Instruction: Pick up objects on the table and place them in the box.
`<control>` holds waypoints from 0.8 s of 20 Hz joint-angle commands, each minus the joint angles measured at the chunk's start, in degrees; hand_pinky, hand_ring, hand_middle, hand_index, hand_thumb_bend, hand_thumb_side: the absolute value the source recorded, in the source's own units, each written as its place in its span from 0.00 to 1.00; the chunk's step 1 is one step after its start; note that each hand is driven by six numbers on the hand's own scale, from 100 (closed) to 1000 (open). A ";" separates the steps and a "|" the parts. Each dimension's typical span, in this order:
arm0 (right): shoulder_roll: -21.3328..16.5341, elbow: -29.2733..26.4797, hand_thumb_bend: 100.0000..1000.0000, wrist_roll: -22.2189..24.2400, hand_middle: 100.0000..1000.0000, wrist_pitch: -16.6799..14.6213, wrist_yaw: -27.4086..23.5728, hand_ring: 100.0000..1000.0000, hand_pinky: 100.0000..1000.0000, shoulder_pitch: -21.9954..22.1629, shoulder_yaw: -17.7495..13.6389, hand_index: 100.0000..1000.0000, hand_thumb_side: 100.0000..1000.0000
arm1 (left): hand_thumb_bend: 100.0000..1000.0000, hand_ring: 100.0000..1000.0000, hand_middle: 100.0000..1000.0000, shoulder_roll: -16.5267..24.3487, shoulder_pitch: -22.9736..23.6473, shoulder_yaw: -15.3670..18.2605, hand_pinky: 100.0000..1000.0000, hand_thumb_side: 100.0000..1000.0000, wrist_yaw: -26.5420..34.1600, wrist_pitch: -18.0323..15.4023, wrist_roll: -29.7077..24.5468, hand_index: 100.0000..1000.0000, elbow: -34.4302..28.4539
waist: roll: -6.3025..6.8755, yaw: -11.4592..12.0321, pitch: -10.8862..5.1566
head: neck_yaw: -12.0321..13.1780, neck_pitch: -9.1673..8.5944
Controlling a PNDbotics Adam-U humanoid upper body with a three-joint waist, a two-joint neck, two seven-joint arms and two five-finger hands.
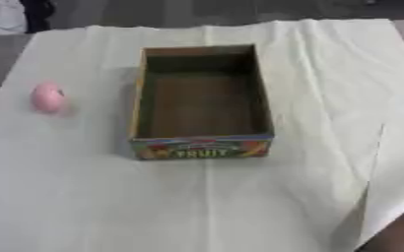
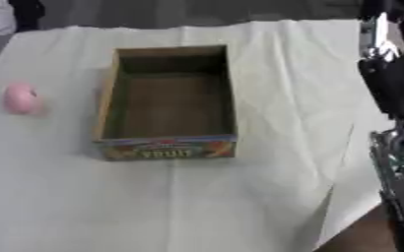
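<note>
A pale cloth (image 1: 240, 206) covers the table, its near right corner folded back over it. On it stands an open cardboard box (image 1: 200, 147) with a printed fruit label on its near wall, nothing visible inside, and a pink egg-shaped object (image 1: 48, 97) lies well apart to its left. The right arm (image 2: 395, 123) shows along the right edge of the right eye view, but no robot hand can be made out, so its state cannot be told.

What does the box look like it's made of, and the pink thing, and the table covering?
Box: likely printed cardboard, matte brown inside. Pink thing: smooth and rounded, maybe plastic or rubber; hard to tell. Covering: pale cloth or paper, creased in fold lines.
</note>
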 commanded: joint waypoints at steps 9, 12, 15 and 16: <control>-1.88 -1.14 0.20 0.38 0.64 0.36 0.00 0.75 0.66 -0.45 0.30 0.82 0.64 | 0.42 0.82 0.79 -3.82 -10.48 -4.52 0.84 0.44 -11.57 -5.31 -4.25 0.93 12.19 | -0.02 -0.27 -0.35 | 0.69 -1.80; -1.81 -1.14 0.20 0.51 0.64 0.40 -0.14 0.75 0.66 -0.37 0.43 0.82 0.64 | 0.42 0.82 0.79 -5.34 -11.91 -5.88 0.84 0.44 -14.57 -6.73 -4.40 0.94 14.63 | 0.09 -0.57 -0.22 | 0.79 -1.99; -1.75 -1.14 0.20 0.63 0.64 0.36 -0.26 0.75 0.66 -0.38 0.55 0.82 0.64 | 0.42 0.82 0.80 -7.10 -13.28 -6.34 0.84 0.43 -16.75 -7.35 -4.39 0.97 16.94 | 0.25 -0.92 -0.11 | 0.91 -2.21; -1.75 -1.14 0.20 0.66 0.64 0.34 -0.29 0.75 0.66 -0.39 0.57 0.82 0.64 | 0.42 0.83 0.80 -7.62 -13.68 -6.38 0.84 0.43 -17.44 -7.40 -4.34 0.98 17.70 | 0.31 -1.01 -0.08 | 0.98 -2.28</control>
